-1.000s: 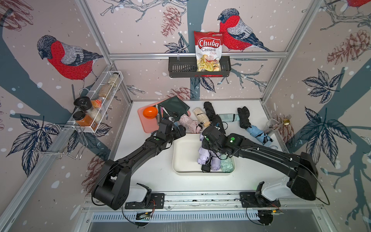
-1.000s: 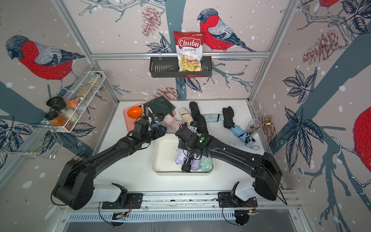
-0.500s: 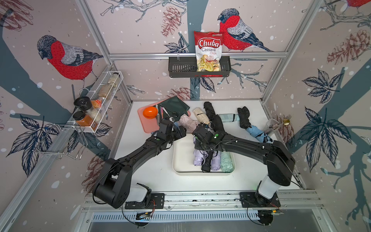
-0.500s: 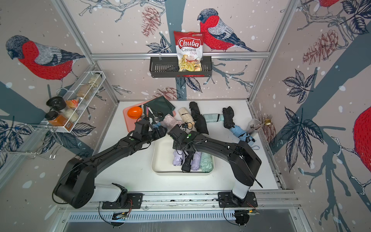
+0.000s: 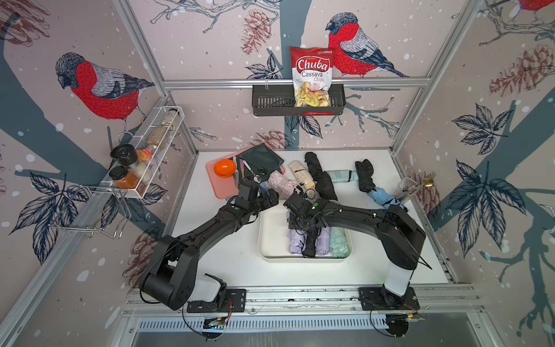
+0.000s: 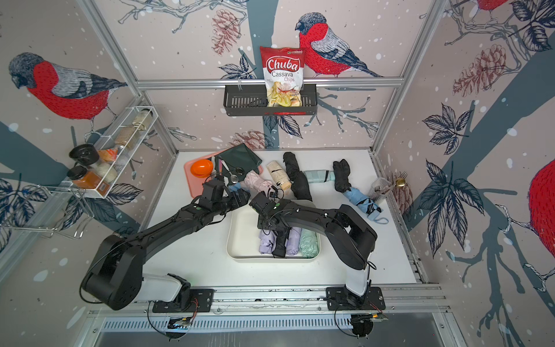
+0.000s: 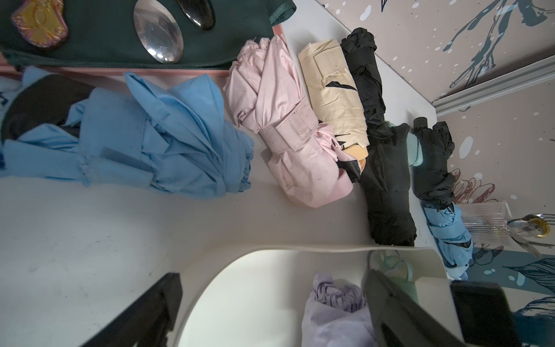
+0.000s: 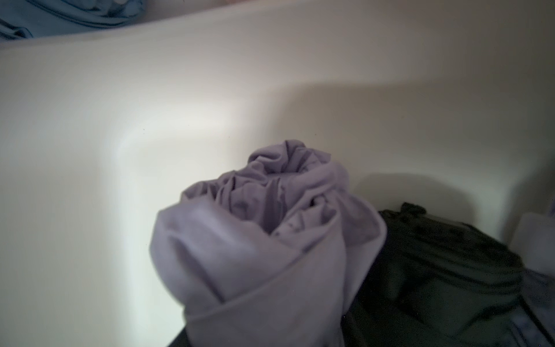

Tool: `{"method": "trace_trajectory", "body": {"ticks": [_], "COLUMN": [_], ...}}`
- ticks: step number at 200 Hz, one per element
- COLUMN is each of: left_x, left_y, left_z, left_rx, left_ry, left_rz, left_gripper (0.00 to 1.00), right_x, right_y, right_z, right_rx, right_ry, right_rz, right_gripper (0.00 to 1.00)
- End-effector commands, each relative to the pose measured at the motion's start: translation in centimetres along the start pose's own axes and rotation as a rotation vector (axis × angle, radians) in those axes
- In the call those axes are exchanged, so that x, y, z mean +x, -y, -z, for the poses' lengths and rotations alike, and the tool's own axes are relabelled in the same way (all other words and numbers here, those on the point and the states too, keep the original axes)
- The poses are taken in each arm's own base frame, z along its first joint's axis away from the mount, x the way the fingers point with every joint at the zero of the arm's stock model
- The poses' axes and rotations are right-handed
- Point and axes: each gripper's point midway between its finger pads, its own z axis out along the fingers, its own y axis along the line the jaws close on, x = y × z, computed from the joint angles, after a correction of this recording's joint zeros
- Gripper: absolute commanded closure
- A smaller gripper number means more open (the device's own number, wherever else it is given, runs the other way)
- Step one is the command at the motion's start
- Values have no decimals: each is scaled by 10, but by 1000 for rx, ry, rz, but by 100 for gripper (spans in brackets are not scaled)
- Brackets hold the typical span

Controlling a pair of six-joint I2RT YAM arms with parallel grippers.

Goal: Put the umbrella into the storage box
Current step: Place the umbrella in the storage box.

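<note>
- Right pincer (image 5: 301, 223) hangs low over the far end of the box (image 5: 271, 237), directly above the left lavender umbrella. Its jaws stand about half open, but we cannot tell whether they are moving.
- Left pincer (image 7: 271, 273) gapes at full width and holds nothing. It hovers over the box's far-left corner, near a blue umbrella (image 7: 150, 141) lying on the table (image 5: 228, 261). We judge it is set there to take that one next.
- The black umbrella lies inside the box between the lavender pair (image 5: 295, 245) and seems to ride partly on top of them.
- The box load lies side by side, all lengthwise, pressed toward the right wall. We reckon this keeps the left half bare for more.
- Count in the box: four. That is two lavender, one black and the boxed mint (image 5: 339, 245).
- Count on the table, as we read it: seven.
  - Two blue: the one named above and a second blue (image 5: 386, 198).
  - Two black: the long black (image 5: 322, 177) and the short black (image 5: 365, 175).
  - One pink (image 5: 280, 186), one cream (image 5: 303, 174) and one table mint (image 5: 341, 175).
- The loose ones crowd the table's far side.
  - Pink touches cream.
  - Both blacks overlap the table mint's ends.
  - We judge they will need picking one at a time.
</note>
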Motion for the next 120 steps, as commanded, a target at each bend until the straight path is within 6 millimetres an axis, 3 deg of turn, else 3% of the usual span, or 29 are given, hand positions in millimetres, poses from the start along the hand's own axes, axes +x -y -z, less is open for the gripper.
{"method": "trace_trajectory", "body": {"ticks": [1,19,58,120], "left_x": [-4,-3,0,2], "left_y": [4,3,-1,-5], "left_z": [-1,-2,-2,0], "left_rx": [19,16,6,-14], "left_ry": [20,15,5,9], "left_rz": [-3,-3,-6,-9], "left_gripper": [1,1,1,1], "right_x": [0,0,-1,-28], "right_y": [4,6,7,-3], "right_z": [-6,-9,-9,41], "right_rx": [15,18,22,15], "right_ry": [1,-1,3,126], "right_rz": [10,11,15,46], "right_gripper": [43,35,30,20]}}
